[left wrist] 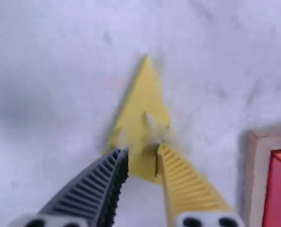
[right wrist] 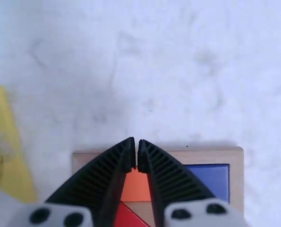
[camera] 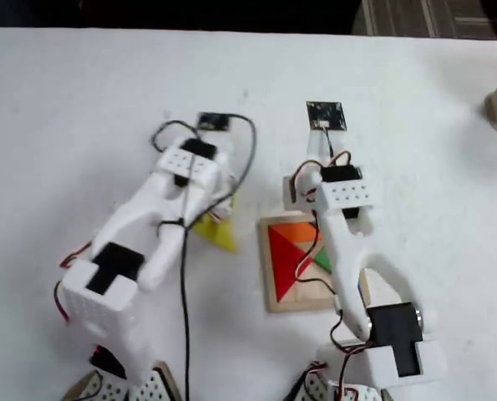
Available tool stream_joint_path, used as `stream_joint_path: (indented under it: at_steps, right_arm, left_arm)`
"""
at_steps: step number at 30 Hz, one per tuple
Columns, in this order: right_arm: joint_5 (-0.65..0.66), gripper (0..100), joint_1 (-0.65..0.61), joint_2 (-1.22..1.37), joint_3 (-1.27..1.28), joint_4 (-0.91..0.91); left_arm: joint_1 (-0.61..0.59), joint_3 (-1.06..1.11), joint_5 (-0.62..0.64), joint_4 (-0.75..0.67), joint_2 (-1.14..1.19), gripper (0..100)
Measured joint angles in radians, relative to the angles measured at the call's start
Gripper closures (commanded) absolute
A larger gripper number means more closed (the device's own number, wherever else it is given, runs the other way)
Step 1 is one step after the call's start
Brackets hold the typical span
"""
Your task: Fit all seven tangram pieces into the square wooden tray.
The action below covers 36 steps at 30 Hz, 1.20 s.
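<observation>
Left gripper [left wrist: 141,158] is partly open just above the flat yellow triangle piece [left wrist: 142,101]; right gripper [right wrist: 136,146], jaws together, hovers over the square wooden tray [right wrist: 206,155]

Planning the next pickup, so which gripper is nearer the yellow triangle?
Left. The left gripper has its fingers over the yellow triangle; the right gripper sits apart, over the wooden tray.
</observation>
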Motion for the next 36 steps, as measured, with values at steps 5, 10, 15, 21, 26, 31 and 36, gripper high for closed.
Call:
stream_joint_path:
  at_steps: [5, 10, 15, 21, 26, 31, 36]
  right_arm:
    - [0.012, 98.2, -0.002, 0.0, 0.0, 0.0]
    - [0.012, 98.2, -0.002, 0.0, 0.0, 0.0]
    - [0.012, 98.2, -0.002, 0.0, 0.005, 0.0]
    - [0.014, 98.2, -0.003, 0.0, 0.015, 0.0]
    - [0.014, 98.2, -0.003, 0.0, 0.015, 0.0]
    - [0.014, 98.2, -0.003, 0.0, 0.015, 0.0]
    - [0.014, 98.2, -0.003, 0.0, 0.015, 0.0]
  left_arm:
    - [-0.025, 0.109, -0.005, 0.0, -0.078, 78]
    - [-0.025, 0.164, -0.011, -0.044, -0.112, 79]
    - [-0.078, 0.17, -0.043, -0.052, -0.112, 66]
    - [-0.104, 0.157, -0.043, -0.06, -0.035, 66]
    - [-0.074, 0.055, -0.043, -0.018, 0.061, 66]
    - [-0.04, 0.009, -0.044, -0.005, 0.094, 67]
    - [0.005, 0.003, -0.043, -0.012, 0.094, 82]
